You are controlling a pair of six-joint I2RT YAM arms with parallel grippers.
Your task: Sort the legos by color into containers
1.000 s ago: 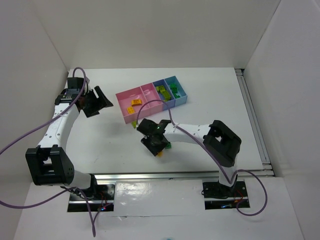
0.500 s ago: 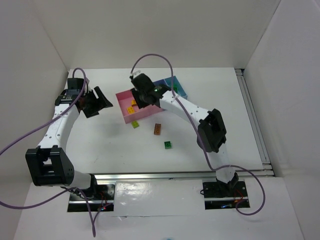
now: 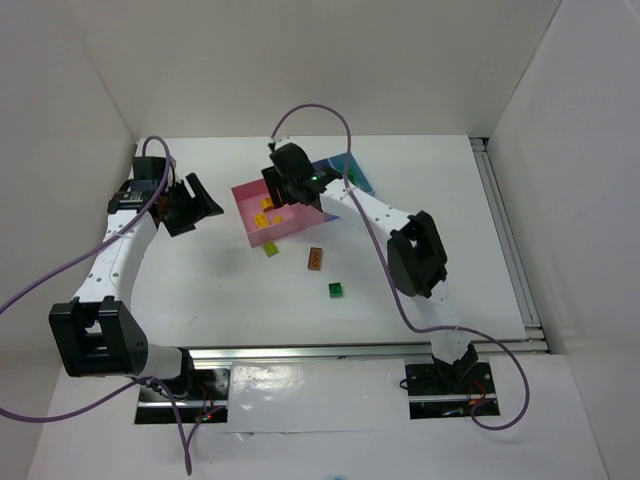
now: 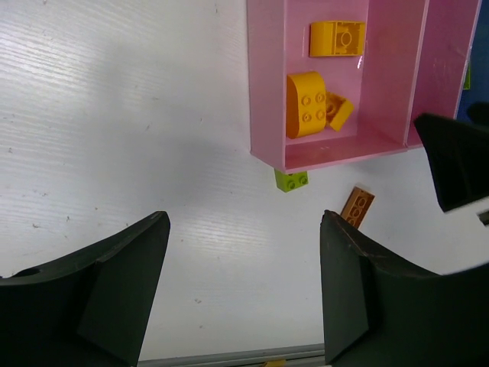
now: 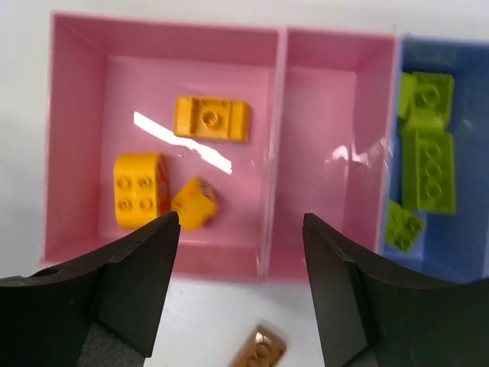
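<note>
The containers are a joined row: a pink bin (image 3: 248,212) (image 5: 72,138) holding three orange-yellow legos (image 5: 212,118), a second pink bin (image 5: 321,153) with nothing in it, a darker blue bin (image 5: 466,153) holding lime green legos (image 5: 428,172), and a light blue bin (image 3: 364,182). My right gripper (image 3: 285,195) (image 5: 238,229) is open and empty, hovering over the two pink bins. A lime lego (image 3: 271,249) (image 4: 291,180), a brown lego (image 3: 316,258) (image 4: 357,205) (image 5: 263,348) and a dark green lego (image 3: 336,290) lie on the table. My left gripper (image 3: 207,205) (image 4: 244,283) is open and empty, left of the bins.
White walls enclose the table (image 3: 200,290) at the left, back and right. A metal rail (image 3: 510,240) runs along the right edge. The right arm's cable (image 3: 320,110) arches above the bins.
My right arm swung from the table's front middle up over the pink bins. The orange piece under its jaws is gone from there. The brown lego is uncovered. The left arm is still.
</note>
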